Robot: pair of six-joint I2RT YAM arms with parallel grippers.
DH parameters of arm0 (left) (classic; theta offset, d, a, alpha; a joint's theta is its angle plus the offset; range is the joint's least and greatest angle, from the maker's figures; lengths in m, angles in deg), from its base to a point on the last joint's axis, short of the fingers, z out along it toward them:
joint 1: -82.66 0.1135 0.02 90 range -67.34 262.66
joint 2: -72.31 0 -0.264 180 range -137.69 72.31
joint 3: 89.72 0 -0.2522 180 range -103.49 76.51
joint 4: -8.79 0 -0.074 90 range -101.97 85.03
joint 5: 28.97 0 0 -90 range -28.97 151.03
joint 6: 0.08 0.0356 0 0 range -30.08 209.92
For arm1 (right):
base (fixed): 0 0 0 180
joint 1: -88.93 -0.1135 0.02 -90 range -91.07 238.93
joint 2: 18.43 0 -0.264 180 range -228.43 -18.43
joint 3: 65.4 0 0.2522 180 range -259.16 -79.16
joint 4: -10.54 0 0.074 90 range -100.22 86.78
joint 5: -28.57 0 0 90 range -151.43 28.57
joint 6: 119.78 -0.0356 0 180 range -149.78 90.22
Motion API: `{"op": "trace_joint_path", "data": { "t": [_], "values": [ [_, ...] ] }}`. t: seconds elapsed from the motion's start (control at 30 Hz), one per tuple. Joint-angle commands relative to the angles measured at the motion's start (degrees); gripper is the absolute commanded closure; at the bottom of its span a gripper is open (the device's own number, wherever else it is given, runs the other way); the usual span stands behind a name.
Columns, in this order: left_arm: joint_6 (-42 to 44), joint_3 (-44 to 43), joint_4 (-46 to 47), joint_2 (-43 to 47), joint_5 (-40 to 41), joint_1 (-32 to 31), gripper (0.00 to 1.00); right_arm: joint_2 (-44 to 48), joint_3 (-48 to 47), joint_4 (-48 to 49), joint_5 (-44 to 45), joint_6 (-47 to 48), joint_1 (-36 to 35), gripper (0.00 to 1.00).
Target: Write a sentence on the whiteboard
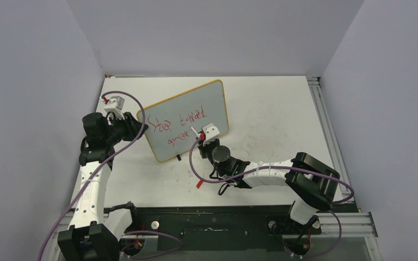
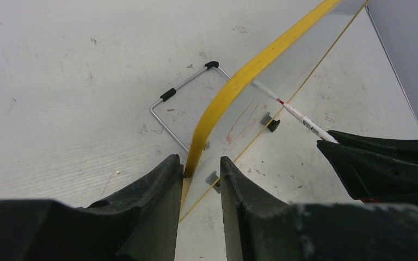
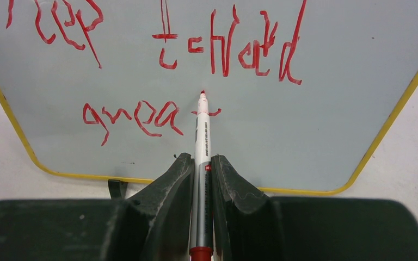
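The whiteboard (image 1: 188,122) stands tilted on the table, its yellow frame facing my arms. The red sentence (image 1: 182,122) reads "Step toward" on the top line (image 3: 168,43) and "grea" below. My left gripper (image 1: 136,126) is part open around the whiteboard's left edge; in the left wrist view the yellow frame (image 2: 239,81) runs between its fingers (image 2: 201,166). My right gripper (image 1: 206,136) is shut on a silver-and-white marker (image 3: 202,141). The marker's red tip meets the whiteboard (image 3: 315,109) at a short stroke just right of "grea".
A thin wire stand (image 2: 168,103) with black caps props the board from behind. A small red piece (image 1: 198,184) lies on the table near my right arm. Grey walls close in the left, back and right. A metal rail (image 1: 326,125) runs along the table's right edge.
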Motion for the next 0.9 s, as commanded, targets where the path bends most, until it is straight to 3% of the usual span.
{"op": "trace_joint_path", "data": {
  "t": [0.0,0.87],
  "values": [
    [0.0,-0.3,2.3,0.9,-1.1,0.3,0.71,-0.6,-1.0,2.3,0.0,-0.9,0.1,0.95],
    [0.0,-0.4,2.4,0.8,-1.1,0.3,0.7,-2.3,2.9,0.8,0.2,-4.7,-0.6,0.95]
  ]
}}
